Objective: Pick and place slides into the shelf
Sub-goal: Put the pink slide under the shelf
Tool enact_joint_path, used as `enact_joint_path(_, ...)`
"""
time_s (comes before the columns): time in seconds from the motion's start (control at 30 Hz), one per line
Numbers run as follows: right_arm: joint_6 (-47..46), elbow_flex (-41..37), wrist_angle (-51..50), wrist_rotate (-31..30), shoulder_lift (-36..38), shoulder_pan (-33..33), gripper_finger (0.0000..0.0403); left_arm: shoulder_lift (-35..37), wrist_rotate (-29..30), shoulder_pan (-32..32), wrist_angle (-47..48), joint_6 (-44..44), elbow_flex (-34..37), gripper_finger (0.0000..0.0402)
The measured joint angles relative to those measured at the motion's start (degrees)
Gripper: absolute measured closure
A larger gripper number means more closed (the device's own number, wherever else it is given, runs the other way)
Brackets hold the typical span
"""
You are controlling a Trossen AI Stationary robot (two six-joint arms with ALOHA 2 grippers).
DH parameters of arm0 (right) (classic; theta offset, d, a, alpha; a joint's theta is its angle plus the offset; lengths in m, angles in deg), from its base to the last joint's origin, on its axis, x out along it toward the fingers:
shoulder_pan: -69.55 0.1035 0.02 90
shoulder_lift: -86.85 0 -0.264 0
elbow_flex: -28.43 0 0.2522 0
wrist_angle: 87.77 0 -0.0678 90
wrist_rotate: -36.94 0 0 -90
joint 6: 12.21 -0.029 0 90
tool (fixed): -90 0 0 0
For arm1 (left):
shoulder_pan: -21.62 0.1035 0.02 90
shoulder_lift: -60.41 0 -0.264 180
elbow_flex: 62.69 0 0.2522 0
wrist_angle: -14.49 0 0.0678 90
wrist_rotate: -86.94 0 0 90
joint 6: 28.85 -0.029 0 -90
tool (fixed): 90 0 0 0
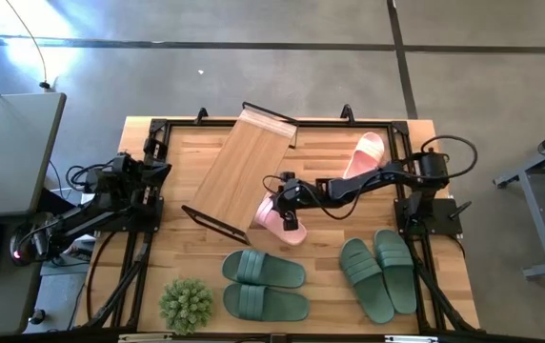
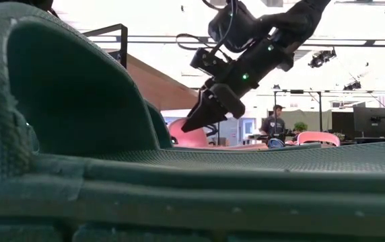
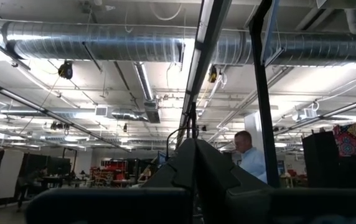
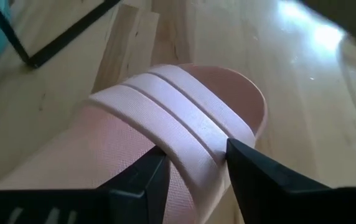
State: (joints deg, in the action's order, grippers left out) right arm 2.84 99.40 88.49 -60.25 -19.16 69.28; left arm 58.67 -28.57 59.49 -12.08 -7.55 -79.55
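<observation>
At frame centre, the right gripper [image 4: 193, 165] has not yet closed on the pink slide's [image 4: 165, 124] strap edge, so the slide could slip free beside the shelf [image 1: 244, 162].
</observation>
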Motion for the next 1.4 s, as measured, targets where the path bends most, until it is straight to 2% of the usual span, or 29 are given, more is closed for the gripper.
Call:
enact_joint_path(0.17, -0.2, 0.0, -1.3, 0.2, 2.1, 0.0, 0.0258, 0.0, -0.5, 0.0, 0.0, 0.0, 0.0, 0.0401)
enact_joint_path(0.27, -0.1, 0.1, -3.0, 3.0, 2.6, 0.0, 0.0258, 0.0, -0.6, 0.0, 0.0, 0.0, 0.0, 0.0401)
enact_joint_path(0.43, -5.3, 0.0, -5.8, 5.6, 3.5, 0.3, 0.0258, 0.0, -0.9, 0.0, 0.0, 0.0, 0.0, 0.0401)
enact_joint_path(0.6, -10.1, 0.0, -12.9, 4.2, 9.6, 1.0, 0.0259, 0.0, -0.9, 0.0, 0.0, 0.0, 0.0, 0.0401)
enact_joint_path(0.73, -21.0, 0.0, -28.5, 2.9, 15.8, 1.1, 0.0269, 0.0, -0.9, 0.0, 0.0, 0.0, 0.0, 0.0401)
enact_joint_path(0.87, -35.9, 0.0, -39.1, 6.1, 19.8, -0.4, 0.0302, 0.0, -0.9, 0.0, 0.0, 0.0, 0.0, 0.0401)
enact_joint_path(1.0, -44.9, -2.8, -32.8, 5.5, 18.6, -3.1, 0.037, 0.0, -0.9, 0.0, 0.0, 0.0, 0.0, 0.0401)
enact_joint_path(1.07, -47.0, -5.4, -26.3, 8.0, 16.7, -4.7, 0.0394, 0.0, -1.1, 0.0, 0.0, 0.0, 0.0, 0.0401)
enact_joint_path(1.17, -50.8, -9.2, -13.3, 14.9, 13.4, -6.9, 0.0392, 0.0, -1.7, 0.0, 0.0, 0.0, 0.0, 0.0401)
enact_joint_path(1.23, -52.1, -11.4, -8.8, 17.8, 10.6, -7.6, 0.0399, 0.0, -1.9, 0.0, 0.0, 0.0, 0.0, 0.0401)
enact_joint_path(1.4, -55.1, -12.1, -2.1, 15.9, 6.6, -7.5, 0.0402, 0.0, -2.1, 0.0, 0.0, 0.0, 0.0, 0.0401)
